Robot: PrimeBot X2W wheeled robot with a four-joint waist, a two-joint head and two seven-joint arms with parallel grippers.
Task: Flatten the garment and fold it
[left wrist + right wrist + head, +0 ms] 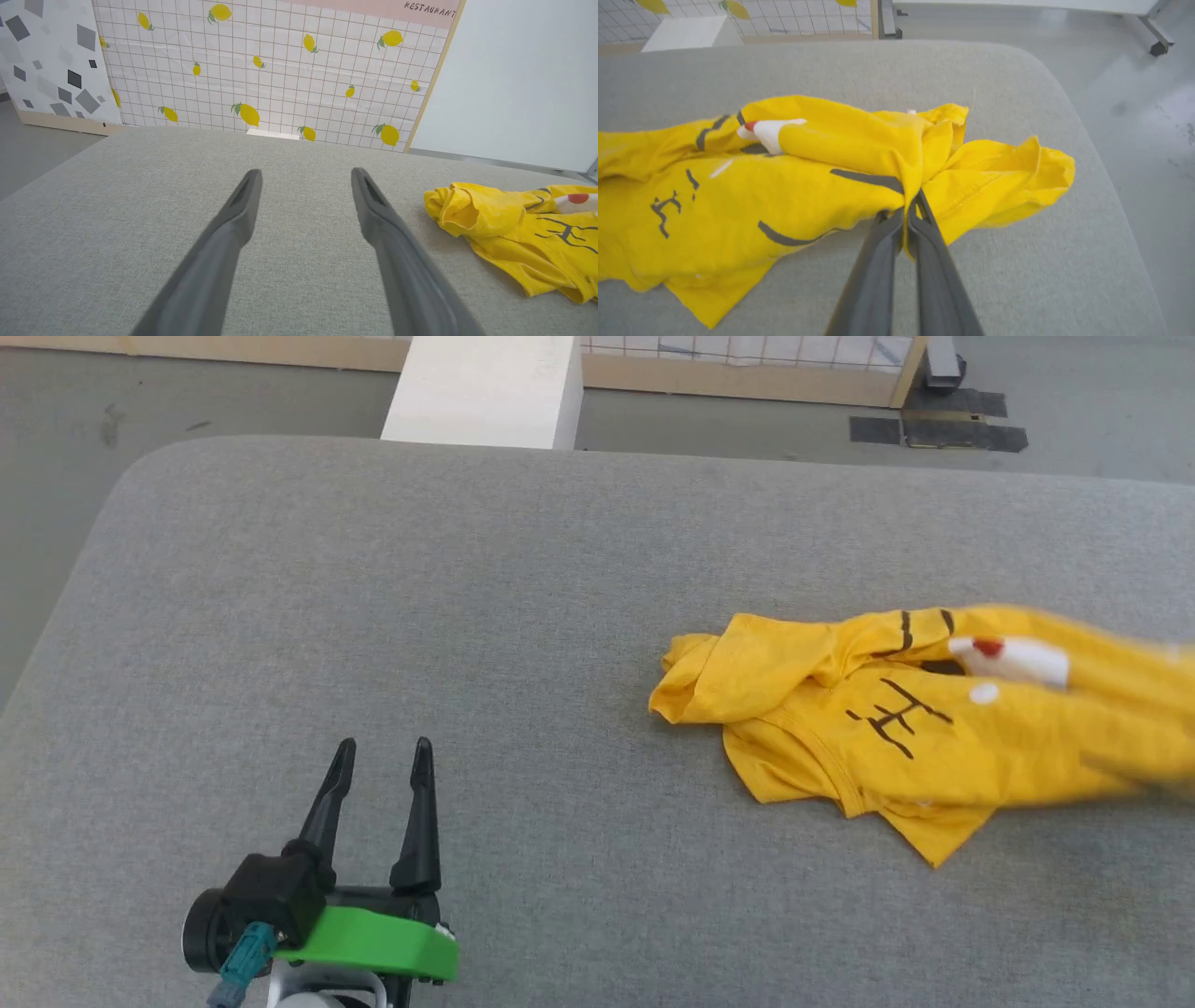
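The garment (pixel 887 728) lies crumpled on the right part of the grey cloth-covered table (pixel 467 569). It is bunched in folds, not flat. Its yellow cloth shows black stripes and one white patch with a red dot on top. Towards the right border of the head view it becomes blurred.

The right pincer (pixel 911 205) is closed tight on a raised fold of the garment, just beside a black stripe. The two dark fingers are pressed together with yellow cloth between them. One loose end of the garment sticks out to the right of the fingers, near the rounded corner of the table.

The left pincer (pixel 385 744) stands wide open above the table at the near left side and holds nothing. It is well apart from the garment, with a bare stretch of table between them.

Beyond the far edge of the table stands a white block (pixel 485 387). Behind it is a panel (pixel 280 70) with a grid and printed lemons. On the grey floor (pixel 56 476) at the far right lie some dark mats (pixel 934 425). To the left of the lemon panel there is another board (pixel 46 56) with grey squares.
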